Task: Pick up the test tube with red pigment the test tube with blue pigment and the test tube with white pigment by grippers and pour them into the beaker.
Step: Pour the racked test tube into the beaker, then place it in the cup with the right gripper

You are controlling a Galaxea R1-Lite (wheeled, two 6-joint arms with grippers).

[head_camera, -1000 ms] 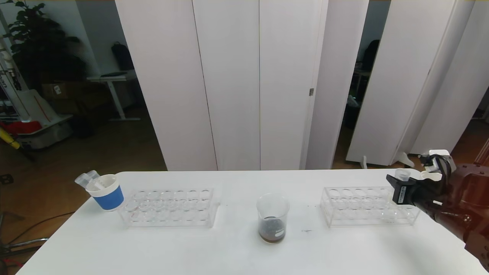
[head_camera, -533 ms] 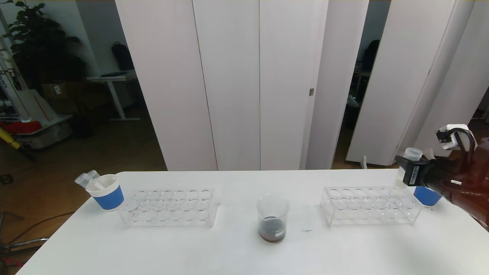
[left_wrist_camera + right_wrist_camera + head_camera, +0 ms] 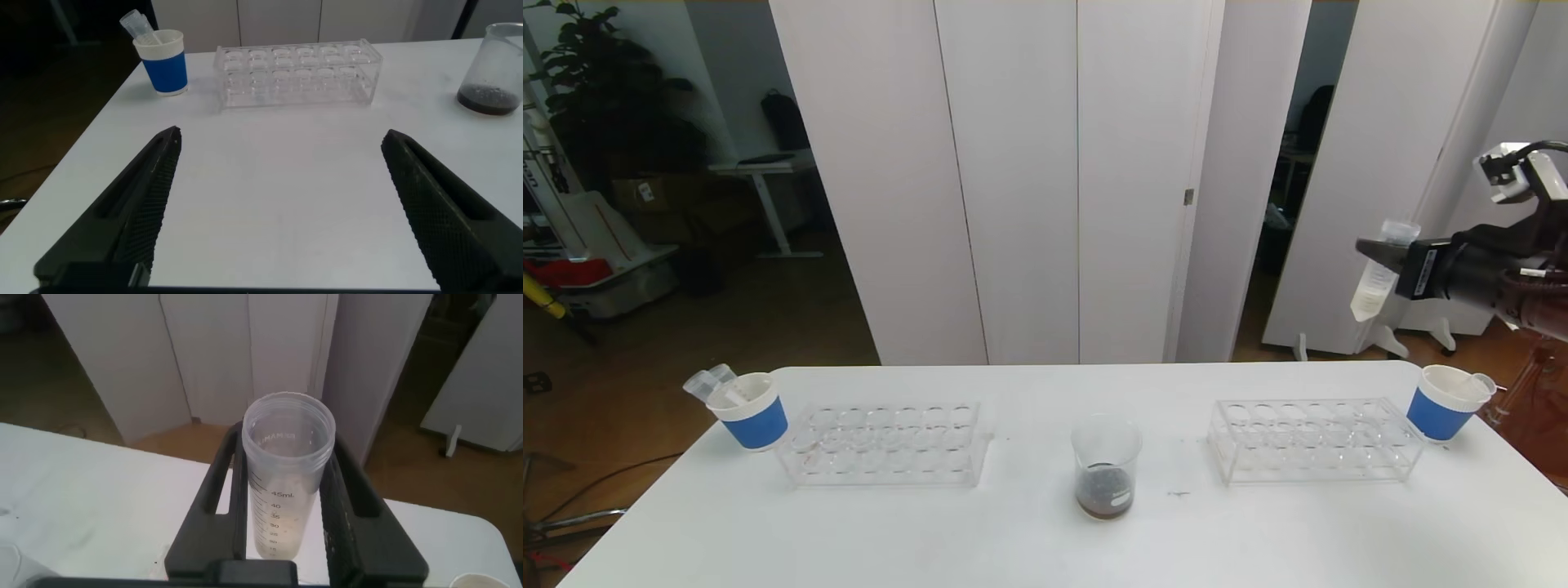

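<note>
The right gripper (image 3: 1379,251), matte black, clamps the test tube with white pigment (image 3: 1376,282), a clear graduated cone-tipped tube, high at two o'clock of the beaker (image 3: 1105,465). The glass beaker, dark liquid at its bottom, stands on the white table (image 3: 1029,539) between two clear plastic racks (image 3: 886,445). The left gripper (image 3: 282,208) hovers with ribbed fingers spread wide.

You have two clear plastic tube racks (image 3: 886,445) (image 3: 1313,439) on the white table (image 3: 1013,539), each with a blue-and-white paper cup (image 3: 752,411) (image 3: 1444,402) just beside its outer end. Behind stand tall white panels (image 3: 1029,180).
</note>
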